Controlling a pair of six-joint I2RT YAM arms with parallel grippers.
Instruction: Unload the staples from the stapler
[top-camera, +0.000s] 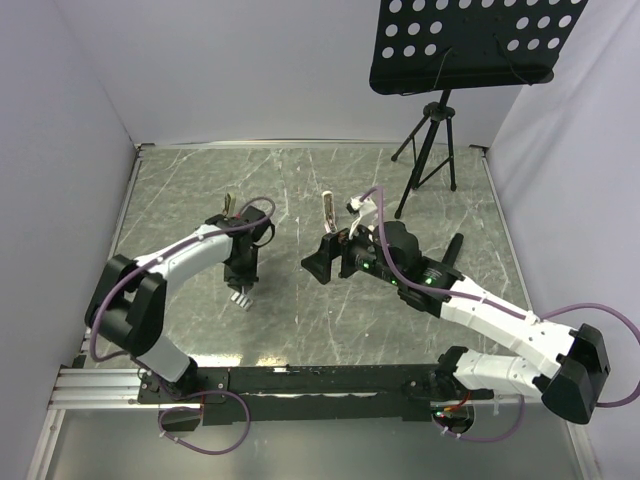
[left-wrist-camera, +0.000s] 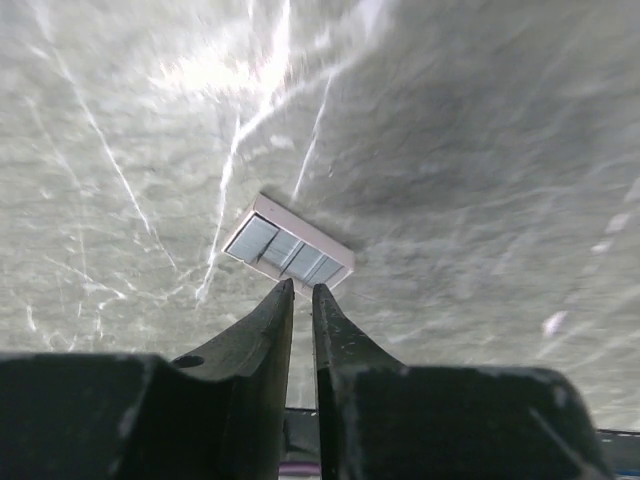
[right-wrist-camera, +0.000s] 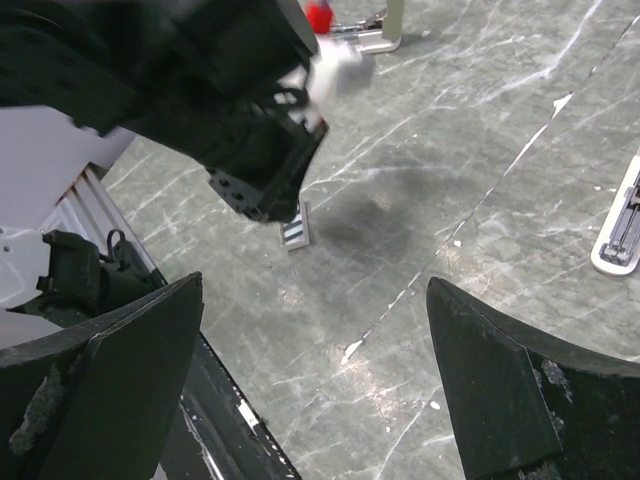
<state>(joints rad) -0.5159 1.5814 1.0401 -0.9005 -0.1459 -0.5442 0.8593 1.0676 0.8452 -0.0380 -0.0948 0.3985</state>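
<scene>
Grey marbled tabletop, seen from above, with two black-and-white robot arms reaching in from the near edge. Slim white stapler lying near the middle, a little toward the far edge, silvery inner channel exposed and facing up. Touched by neither arm.

Short strip of staples held left of centre, at the tips of the left end effector. Left end effector pointing down, barely open, only a thin slit between the fingers, holding the staple strip. Right end effector spread wide and empty, held above the tabletop just on the near side of the stapler, aimed toward the left edge.

By the look of it: stapler light and rigid, plastic shell over thin metal, likely to skid on the smooth stone-look surface and to flop at its hinge. Best taken across the narrow white sides near mid-length, clear of the open channel. Staple strip brittle, apt to snap if pinched hard.

Tan stapler standing open left of the white stapler, toward the far edge; contents not visible. Impossible to tell whether any staples sit in the stapler's channel.
</scene>
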